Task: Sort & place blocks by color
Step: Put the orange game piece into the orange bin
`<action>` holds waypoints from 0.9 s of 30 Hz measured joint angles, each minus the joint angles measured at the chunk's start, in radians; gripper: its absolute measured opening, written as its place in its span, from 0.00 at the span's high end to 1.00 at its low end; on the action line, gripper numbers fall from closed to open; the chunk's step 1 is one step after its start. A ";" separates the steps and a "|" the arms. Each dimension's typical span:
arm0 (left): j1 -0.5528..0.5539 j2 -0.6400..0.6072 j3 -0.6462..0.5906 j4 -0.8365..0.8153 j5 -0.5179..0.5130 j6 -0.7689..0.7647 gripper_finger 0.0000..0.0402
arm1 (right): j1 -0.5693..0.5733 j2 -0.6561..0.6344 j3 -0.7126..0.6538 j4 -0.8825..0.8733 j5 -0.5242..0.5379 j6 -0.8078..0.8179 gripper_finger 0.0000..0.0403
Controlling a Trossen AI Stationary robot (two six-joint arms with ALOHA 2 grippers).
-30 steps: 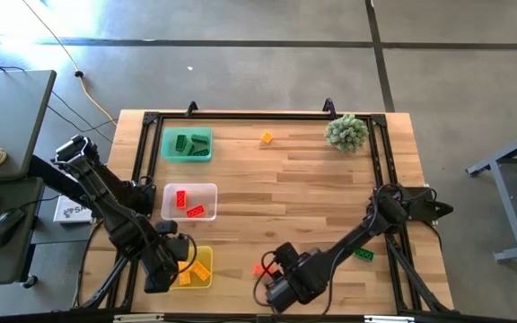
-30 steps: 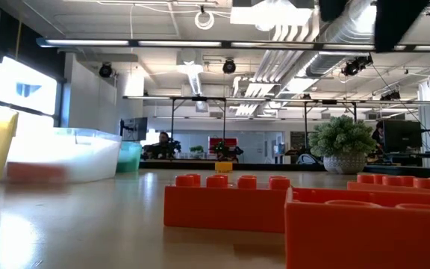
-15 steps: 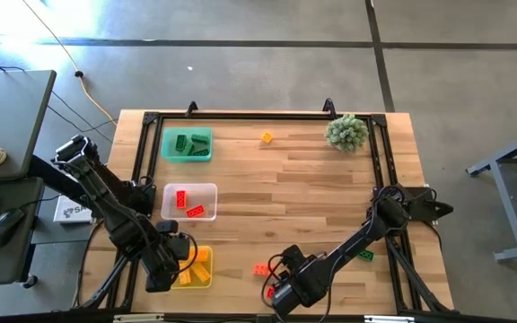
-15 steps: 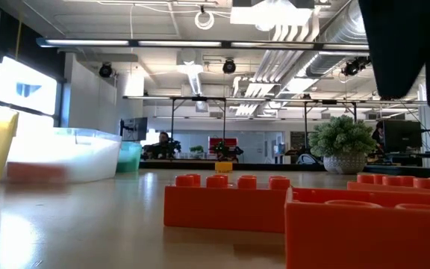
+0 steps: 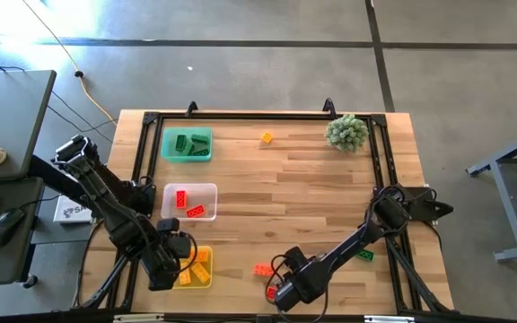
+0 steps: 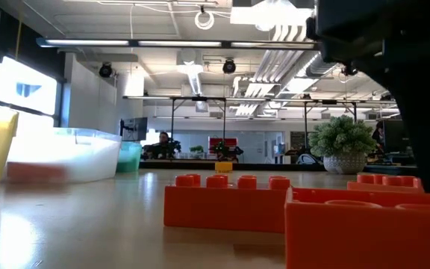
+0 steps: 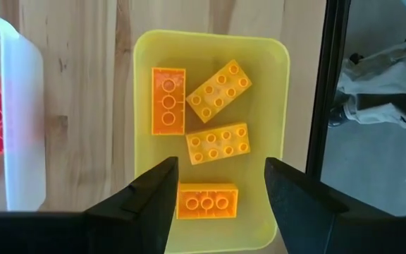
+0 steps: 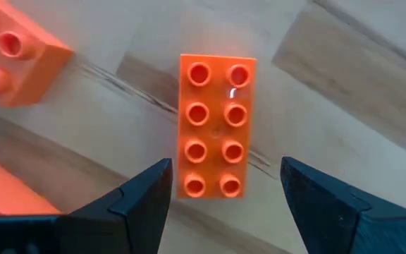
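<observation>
My right gripper (image 8: 225,168) hangs open, pointing down, just above a red brick (image 8: 213,127) that lies flat on the table, studs up, near the front edge (image 5: 270,292). Its fingers stand on either side of the brick without touching it. Two more red bricks (image 8: 13,56) (image 8: 5,190) lie close by. My left gripper (image 7: 220,169) is open above the yellow tray (image 7: 273,56), which holds several orange-yellow bricks (image 7: 218,143). In the low view the right gripper (image 6: 402,90) shows dark above the red bricks (image 6: 226,205).
A clear tray (image 5: 206,190) with red bricks and a green tray (image 5: 170,136) with green bricks stand along the left side. A lone orange brick (image 5: 267,138) and a plant (image 5: 346,132) sit at the far edge. A green brick (image 5: 363,255) lies at the right.
My right gripper has come down toward the red bricks near the table's front edge, still open. In the low view its dark body has dropped in from the top right. The bricks have stayed in place.
</observation>
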 joint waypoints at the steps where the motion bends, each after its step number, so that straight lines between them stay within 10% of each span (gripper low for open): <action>1: 0.000 0.000 0.000 0.000 -0.005 0.000 0.50 | -0.002 -0.001 -0.012 0.019 -0.005 -0.003 0.37; 13: 0.041 0.000 0.000 0.009 -0.005 -0.008 0.50 | -0.023 -0.012 -0.081 0.159 -0.070 -0.072 0.72; 27: 0.205 -0.001 0.000 0.032 0.039 0.029 0.50 | -0.047 0.000 0.123 0.006 0.063 -0.299 0.72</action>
